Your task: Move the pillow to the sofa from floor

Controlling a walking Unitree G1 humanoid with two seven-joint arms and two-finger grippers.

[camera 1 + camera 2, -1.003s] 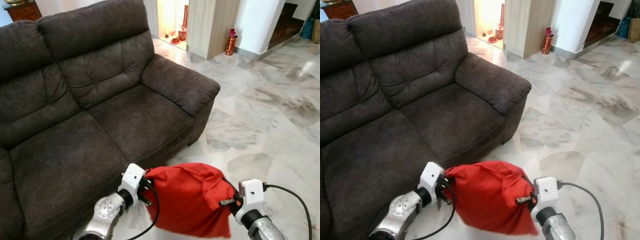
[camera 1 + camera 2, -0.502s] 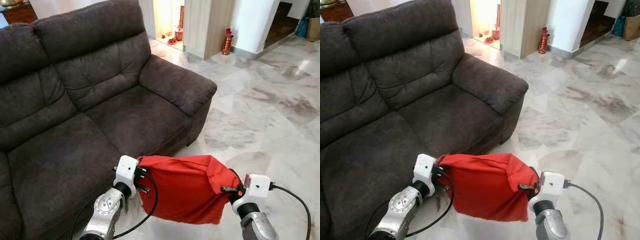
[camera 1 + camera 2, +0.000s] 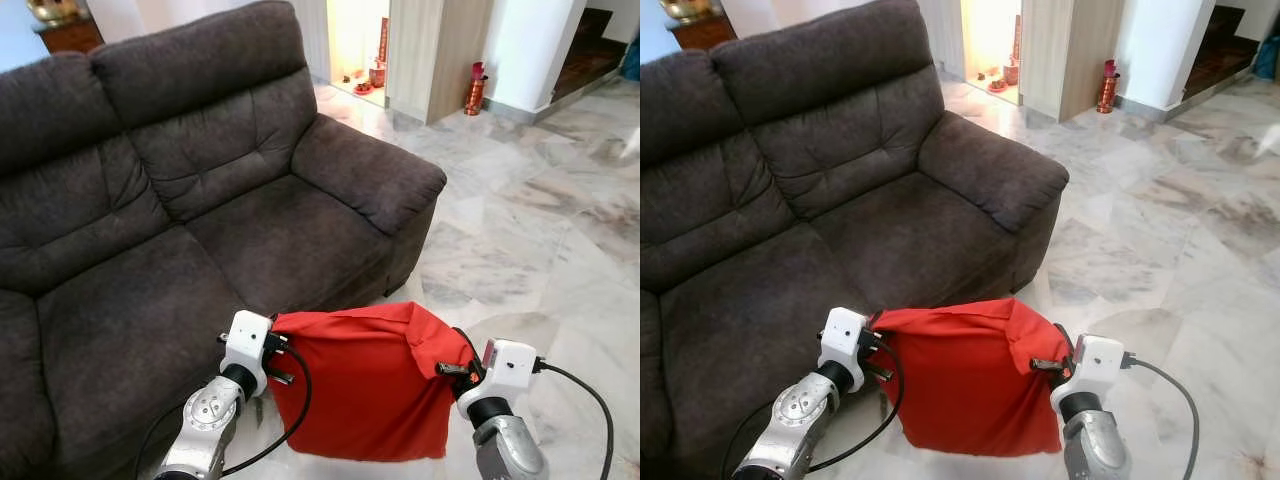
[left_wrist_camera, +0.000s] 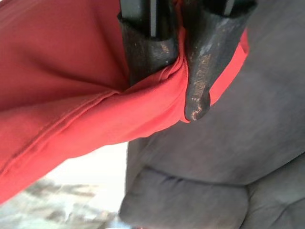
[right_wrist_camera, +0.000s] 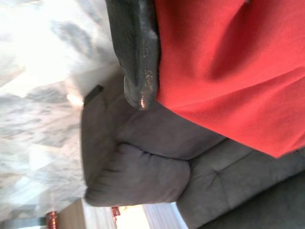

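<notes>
A red pillow (image 3: 365, 385) hangs off the floor between my two arms, just in front of the dark brown sofa (image 3: 200, 210). My left gripper (image 3: 278, 350) is shut on the pillow's upper left corner; the left wrist view shows both black fingers (image 4: 147, 45) pinching a fold of red fabric (image 4: 71, 95). My right gripper (image 3: 448, 368) is shut on the pillow's upper right corner. In the right wrist view one black finger (image 5: 136, 57) presses against the red cloth (image 5: 228, 62), the other finger hidden behind it. The pillow's top edge is about level with the sofa seat front.
The sofa's right armrest (image 3: 370, 170) stands beyond the pillow. Marble floor (image 3: 530, 220) stretches open to the right. A wooden partition (image 3: 435, 55) and a red vase (image 3: 475, 90) stand far back, beside a lit doorway (image 3: 355, 40).
The pillow has been raised slightly and stretched flatter between the grippers. The camera has shifted, so the sofa sits a little differently in view.
</notes>
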